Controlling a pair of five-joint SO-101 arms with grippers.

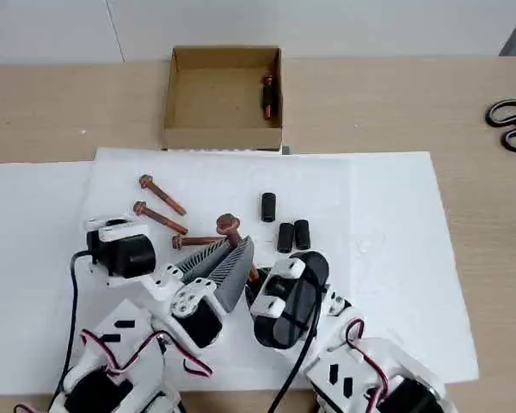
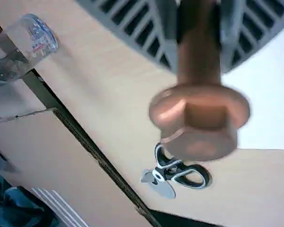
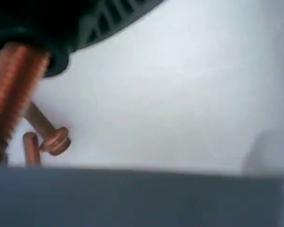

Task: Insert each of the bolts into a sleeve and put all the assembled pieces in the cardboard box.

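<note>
The held bolt [image 2: 199, 118] is copper-coloured, with a flanged hex head and a threaded shank. The left gripper [image 1: 237, 251] is clenched on the shank, near the middle of the white sheet [image 1: 387, 224], with the head toward the far side. The left arm lies low, its gripper turned on its side. The threaded end meets a black sleeve [image 3: 54, 56] at the right gripper [image 1: 260, 280], just to the right. Whether that gripper grasps the sleeve I cannot tell. Three loose bolts [image 1: 159, 218] lie left and three sleeves [image 1: 285, 237] just beyond. One assembled piece [image 1: 268, 96] lies in the box [image 1: 224, 138].
</note>
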